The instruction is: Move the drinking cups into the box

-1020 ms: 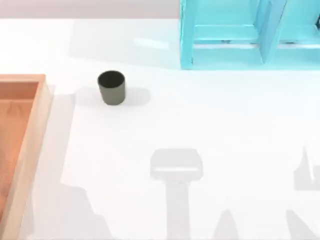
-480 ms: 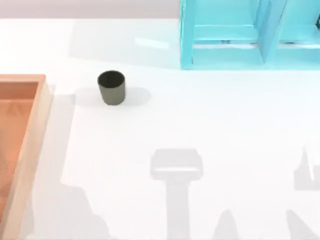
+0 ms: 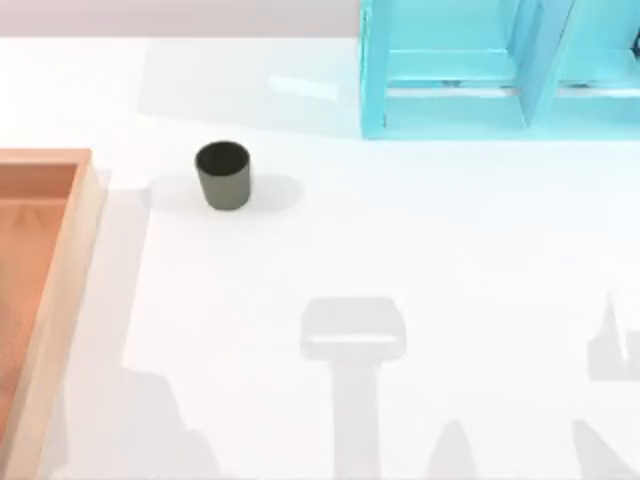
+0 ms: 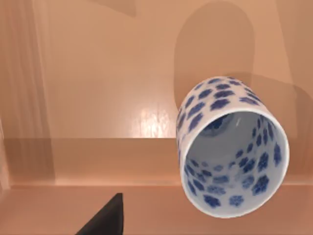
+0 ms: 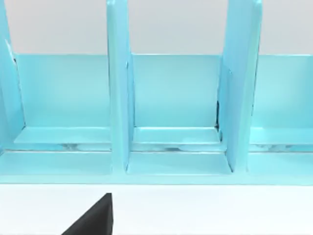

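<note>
Since a second ago nothing in the top view has shifted: the olive-grey cup [image 3: 223, 174] stands where it stood, upright on the white table [image 3: 420, 240], just right of the box [image 3: 70, 260] at the left edge.

We start at our left gripper [image 4: 105, 220]. Of it we see one dark finger tip at the frame's edge, so we cannot tell whether it is open or shut. Beyond it the white cup with blue flowers [image 4: 230, 147] sits over the box's orange-brown floor, mouth tilted toward the camera; whether it rests there or is carried we cannot tell.

We judge the patterned cup is being delivered, or just has been. Next we need to reach the olive-grey cup and bring it over the rim.

The left wrist view gives us the patterned cup. Our right gripper [image 5: 93, 218], state unreadable, faces the cyan shelf unit [image 5: 171, 122].
</note>
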Robot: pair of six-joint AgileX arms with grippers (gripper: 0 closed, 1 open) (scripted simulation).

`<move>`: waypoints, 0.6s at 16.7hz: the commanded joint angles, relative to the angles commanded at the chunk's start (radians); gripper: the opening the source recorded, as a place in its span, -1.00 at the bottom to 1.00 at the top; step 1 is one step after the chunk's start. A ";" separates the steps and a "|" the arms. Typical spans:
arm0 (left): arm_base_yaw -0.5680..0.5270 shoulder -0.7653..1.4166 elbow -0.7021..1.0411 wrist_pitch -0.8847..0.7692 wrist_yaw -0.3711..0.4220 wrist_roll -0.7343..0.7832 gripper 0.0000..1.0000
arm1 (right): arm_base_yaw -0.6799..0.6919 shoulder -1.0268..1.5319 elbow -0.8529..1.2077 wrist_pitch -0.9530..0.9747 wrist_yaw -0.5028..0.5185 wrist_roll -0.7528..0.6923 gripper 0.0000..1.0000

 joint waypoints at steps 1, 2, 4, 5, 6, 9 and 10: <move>0.000 0.000 0.000 0.000 0.000 0.000 1.00 | 0.000 0.000 0.000 0.000 0.000 0.000 1.00; 0.000 0.000 0.000 0.000 0.000 0.000 1.00 | 0.000 0.000 0.000 0.000 0.000 0.000 1.00; -0.001 0.000 0.000 0.000 0.000 0.000 1.00 | 0.000 0.000 0.000 0.000 0.000 0.000 1.00; 0.000 0.000 0.003 -0.003 0.000 0.000 1.00 | 0.000 0.000 0.000 0.000 0.000 0.000 1.00; 0.001 0.003 0.017 -0.016 0.000 0.001 1.00 | 0.000 0.000 0.000 0.000 0.000 0.000 1.00; -0.001 0.009 0.118 -0.115 0.000 0.001 1.00 | 0.000 0.000 0.000 0.000 0.000 0.000 1.00; -0.002 0.011 0.171 -0.168 0.000 0.001 1.00 | 0.000 0.000 0.000 0.000 0.000 0.000 1.00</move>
